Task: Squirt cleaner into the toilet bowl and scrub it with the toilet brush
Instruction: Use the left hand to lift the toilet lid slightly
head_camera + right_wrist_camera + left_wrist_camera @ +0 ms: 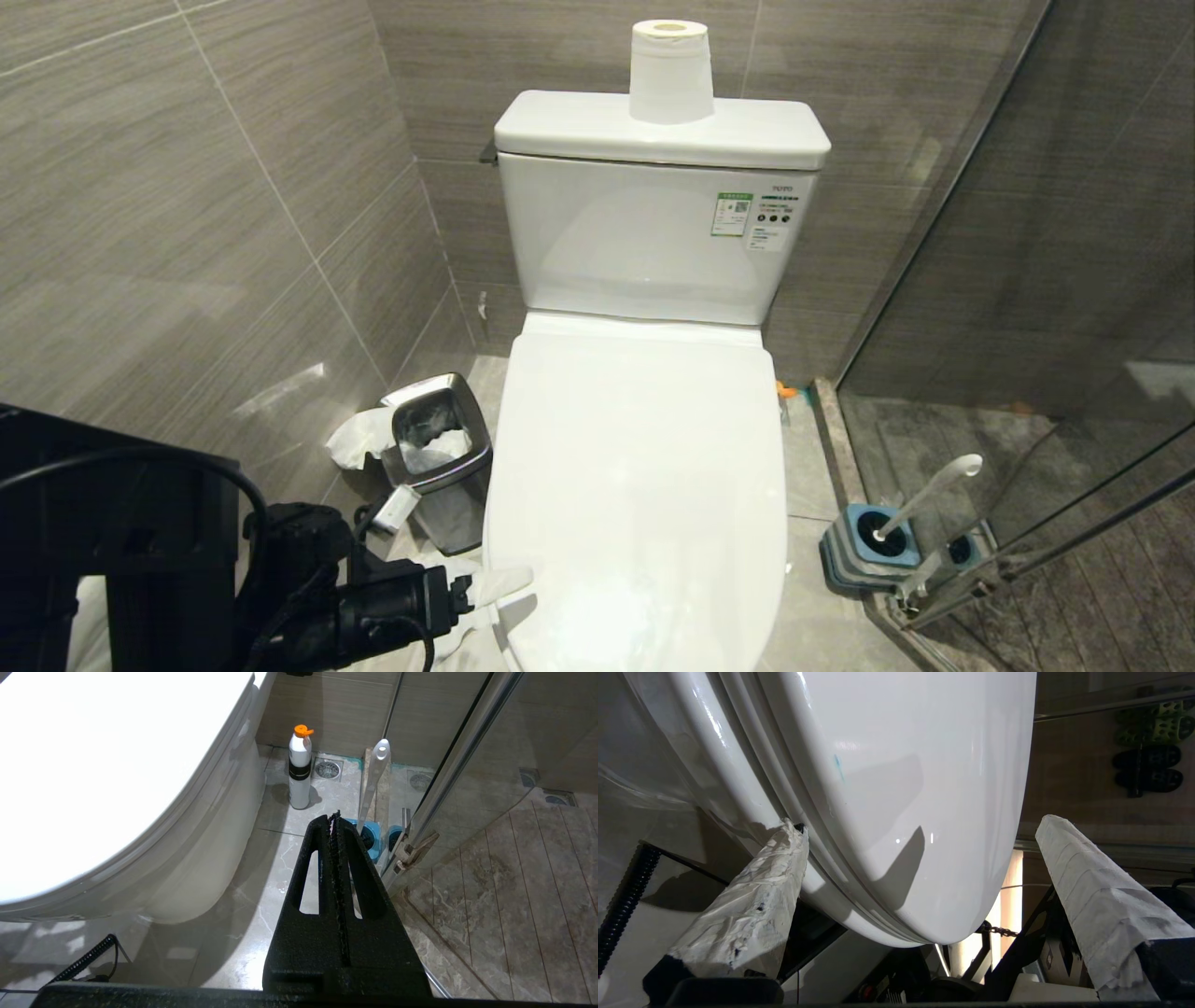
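Observation:
The white toilet bowl (pixel 644 467) has its lid down, so the inside is hidden. My left gripper (pixel 499 590) is at the lid's left front edge, open. In the left wrist view its tape-wrapped fingers (pixel 777 872) straddle the lid (pixel 901 765): one tip is at the seam under the rim, the other stands off above the top. The cleaner (pixel 299 770) stands on the floor right of the toilet; only its orange top (pixel 787 390) shows from the head. The toilet brush (pixel 929 493) leans in its blue holder (pixel 864 546). My right gripper (pixel 335 816) is shut and empty, hanging above the floor.
A square steel bin (pixel 439 439) with tissue stands left of the toilet, close to my left arm. A toilet roll (pixel 669 70) sits on the tank. The glass shower door (pixel 1027 327) and its hinge (pixel 411 849) border the brush holder. Tiled walls close in behind and left.

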Tool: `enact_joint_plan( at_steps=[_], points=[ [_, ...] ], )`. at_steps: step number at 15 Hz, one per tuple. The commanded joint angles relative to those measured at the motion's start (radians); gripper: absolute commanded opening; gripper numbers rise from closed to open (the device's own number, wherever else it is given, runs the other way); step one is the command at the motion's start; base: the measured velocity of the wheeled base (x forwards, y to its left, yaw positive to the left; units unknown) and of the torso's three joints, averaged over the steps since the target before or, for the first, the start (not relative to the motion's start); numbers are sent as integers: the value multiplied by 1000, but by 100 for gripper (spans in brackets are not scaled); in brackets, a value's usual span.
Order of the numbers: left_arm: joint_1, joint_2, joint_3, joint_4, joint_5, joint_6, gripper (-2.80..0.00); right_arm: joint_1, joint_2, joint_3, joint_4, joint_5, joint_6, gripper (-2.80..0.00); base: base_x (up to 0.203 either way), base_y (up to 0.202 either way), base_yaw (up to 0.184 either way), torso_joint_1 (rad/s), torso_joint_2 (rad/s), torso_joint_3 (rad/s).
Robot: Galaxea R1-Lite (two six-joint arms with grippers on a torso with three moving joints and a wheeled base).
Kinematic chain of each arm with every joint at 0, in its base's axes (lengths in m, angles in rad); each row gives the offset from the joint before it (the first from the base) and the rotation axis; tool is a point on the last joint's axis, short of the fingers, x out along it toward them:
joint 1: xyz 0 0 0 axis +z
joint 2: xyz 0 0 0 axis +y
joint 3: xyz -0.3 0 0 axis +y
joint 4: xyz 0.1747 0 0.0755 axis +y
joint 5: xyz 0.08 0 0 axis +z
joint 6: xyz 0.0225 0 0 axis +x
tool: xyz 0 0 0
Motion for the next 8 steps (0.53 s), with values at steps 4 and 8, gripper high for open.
enact_joint_plan(
  at_steps=[4,8],
  points=[
    [0,-2,6,-5,-2,10,0,0,1,0,0,0,0,-280,0,0,0,0,0,0],
    [-7,-6,6,-5,-3,25,0,0,1,0,0,0,0,-280,0,0,0,0,0,0]
  ],
)
